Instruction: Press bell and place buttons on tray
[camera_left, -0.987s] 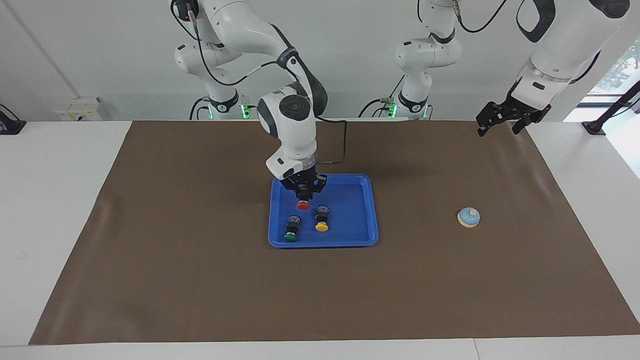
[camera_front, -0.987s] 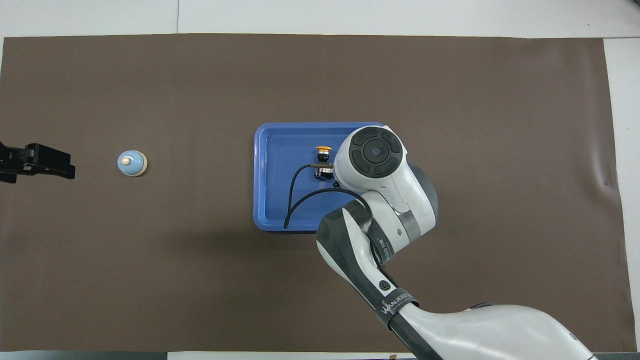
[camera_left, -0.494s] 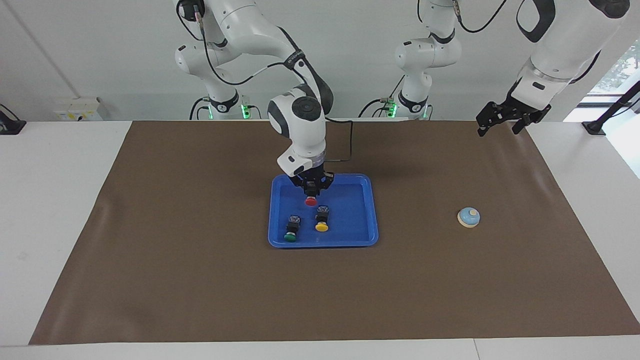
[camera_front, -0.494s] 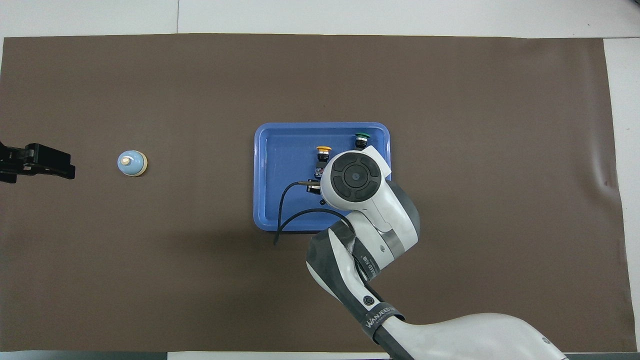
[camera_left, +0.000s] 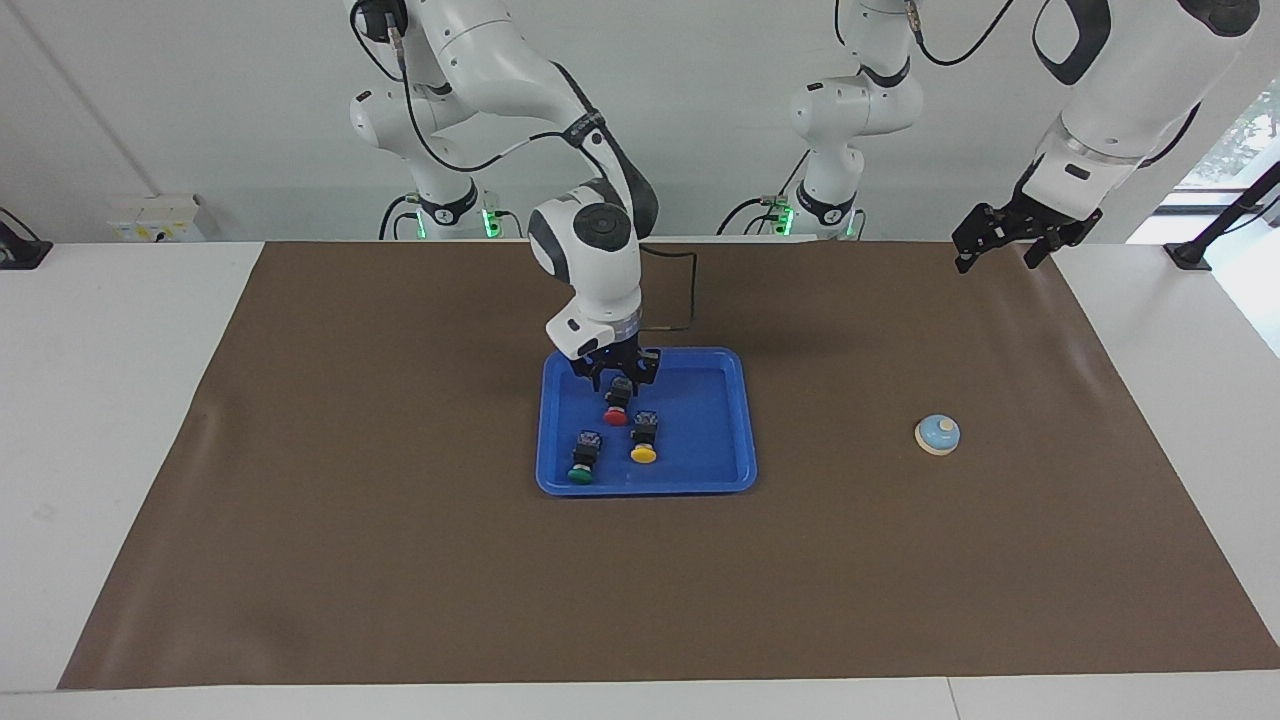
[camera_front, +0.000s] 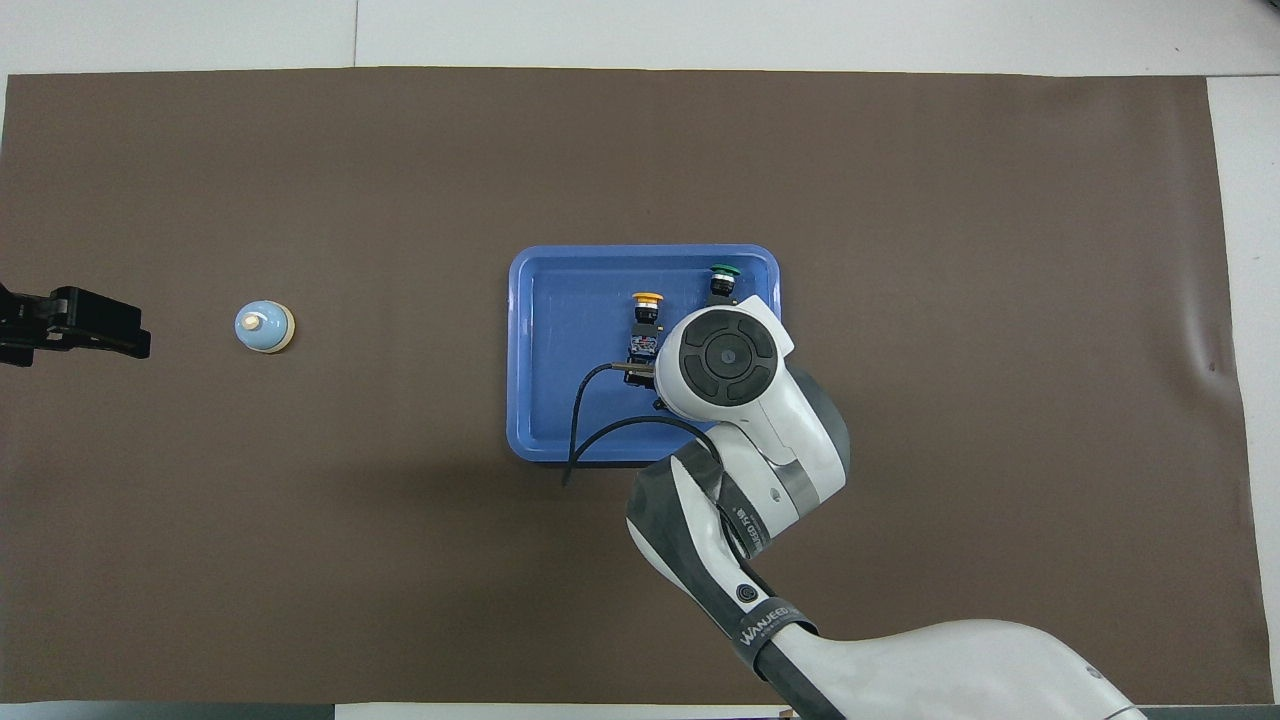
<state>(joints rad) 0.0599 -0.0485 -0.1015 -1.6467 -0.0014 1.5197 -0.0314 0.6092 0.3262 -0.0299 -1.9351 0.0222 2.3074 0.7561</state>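
Worktop (camera_left: 120, 420) w/ brown mat (camera_left: 400, 560) over most of it. Blue tray (camera_left: 715, 440) sits mid-mat, all 3 buttons inside it.

Right arm reaches in over the tray; right gripper (camera_left: 617, 378) low over the tray's robot-side part, fingers spread apart either side of the red button's black body, can't tell if touching. Red button (camera_left: 616, 412) lies on the tray floor, cap pointing away from the robots. Yellow button (camera_left: 643, 450) just beside it, a bit farther from the robots; green button (camera_left: 581, 472) farther toward the right arm's end, near the tray corner.

Left arm waits; left gripper (camera_left: 1005, 240) up in the air over the mat's edge at its own end, fingers open, holding nothing.

Bell (camera_left: 938, 434) on the mat, well apart from the tray, toward the left arm's end.
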